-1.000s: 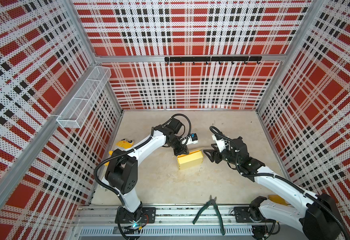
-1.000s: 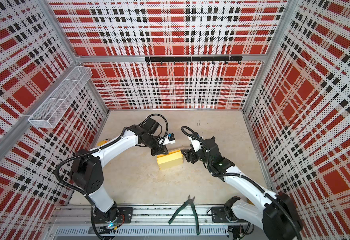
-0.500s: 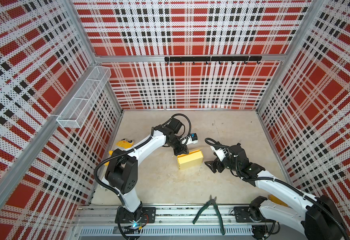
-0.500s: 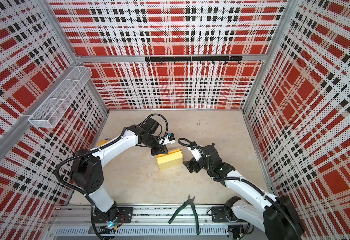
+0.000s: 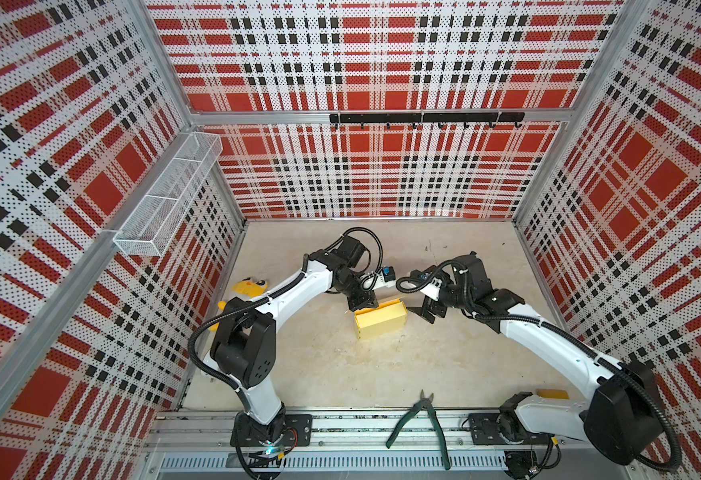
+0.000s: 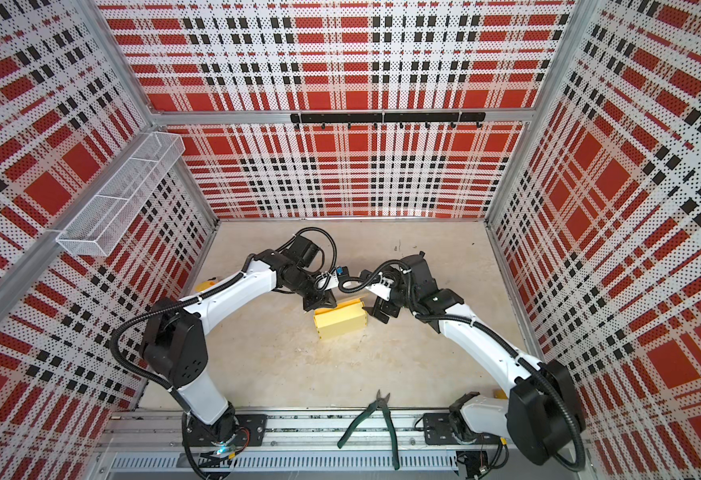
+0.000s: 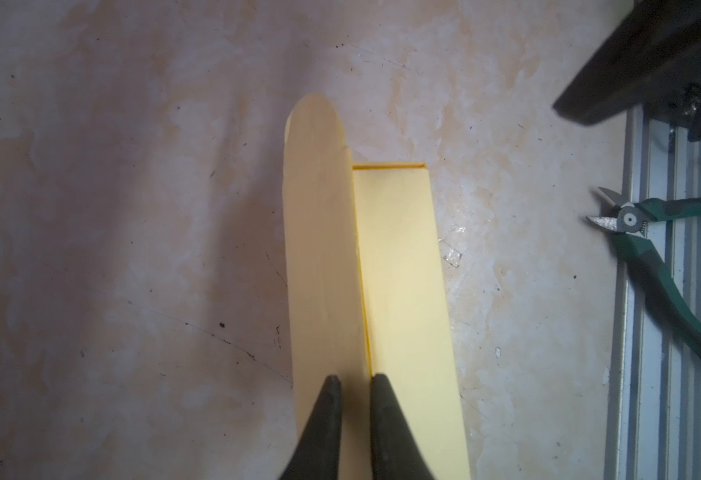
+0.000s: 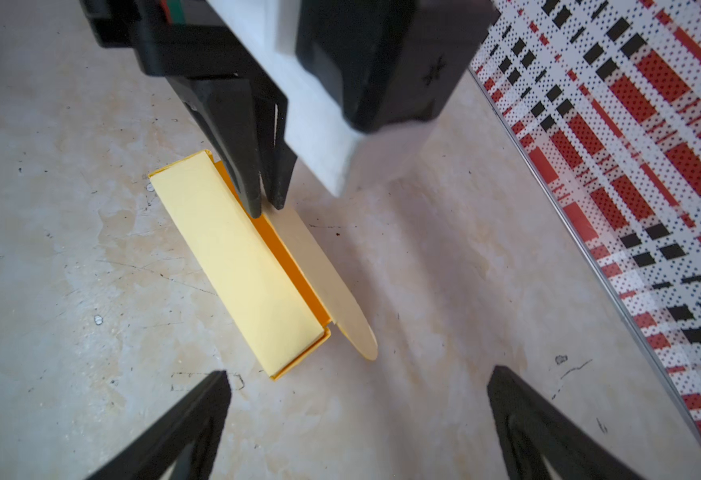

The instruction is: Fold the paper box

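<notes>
Roughly mid-counter [image 5: 340,374] lies the paper box [image 5: 381,319], folded into a shallow oblong, with a rounded flap [image 8: 332,291] standing off its far long side. The left gripper [image 5: 361,302] comes down on that far side near the box's left end, jaws almost together and pinching the thin cardboard; the left wrist view shows its fingertips [image 7: 328,399] on either side of the flap. The right gripper [image 5: 423,313] hangs just beside the box's right end, jaws spread wide, holding nothing and not touching the cardboard.

The pale yellow paper box [image 5: 380,322] lies nearly folded, rounded flap [image 8: 332,282] unclosed.
</notes>
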Controlling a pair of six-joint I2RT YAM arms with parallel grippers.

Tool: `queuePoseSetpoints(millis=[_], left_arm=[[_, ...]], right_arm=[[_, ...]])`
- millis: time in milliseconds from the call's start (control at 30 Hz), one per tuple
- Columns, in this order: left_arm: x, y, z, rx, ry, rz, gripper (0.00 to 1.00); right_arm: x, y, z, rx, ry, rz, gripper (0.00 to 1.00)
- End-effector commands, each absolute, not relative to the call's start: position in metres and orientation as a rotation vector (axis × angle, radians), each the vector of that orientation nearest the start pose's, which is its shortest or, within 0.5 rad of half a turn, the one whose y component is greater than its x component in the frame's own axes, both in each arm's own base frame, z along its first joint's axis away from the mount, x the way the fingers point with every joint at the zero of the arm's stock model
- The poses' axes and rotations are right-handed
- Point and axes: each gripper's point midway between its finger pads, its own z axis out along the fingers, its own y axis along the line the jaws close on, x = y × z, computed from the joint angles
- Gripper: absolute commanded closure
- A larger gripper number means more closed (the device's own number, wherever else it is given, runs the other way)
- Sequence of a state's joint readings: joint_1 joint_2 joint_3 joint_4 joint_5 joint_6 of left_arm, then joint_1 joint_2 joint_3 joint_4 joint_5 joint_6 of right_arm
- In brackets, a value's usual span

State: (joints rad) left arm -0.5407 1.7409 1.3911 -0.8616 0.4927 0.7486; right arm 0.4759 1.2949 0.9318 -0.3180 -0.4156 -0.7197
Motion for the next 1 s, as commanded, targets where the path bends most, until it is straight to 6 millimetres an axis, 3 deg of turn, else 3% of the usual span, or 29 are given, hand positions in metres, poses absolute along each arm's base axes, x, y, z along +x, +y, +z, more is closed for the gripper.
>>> queuePoseSetpoints(millis=[0,467,733,967], left_arm=[[0.281,-0.268,0.122,1.755,2.106,-0.633,0.84],[0.278,-0.27,0.125,1.77,2.091,-0.667,0.84],[0.278,-0.27,0.124,1.773,2.092,-0.67,0.84],[0.278,-0.271,0.125,1.775,2.089,-0.678,0.84]], right_arm=[[0.298,0.248,0.192,-1.556,1.546,0.438,0.0],[0.299,0.263,0.154,-1.639,1.503,0.714,0.0],[0.296,0.268,0.131,-1.655,1.516,0.79,0.01],[0.294,0.275,0.122,-1.7,1.517,0.802,0.08]])
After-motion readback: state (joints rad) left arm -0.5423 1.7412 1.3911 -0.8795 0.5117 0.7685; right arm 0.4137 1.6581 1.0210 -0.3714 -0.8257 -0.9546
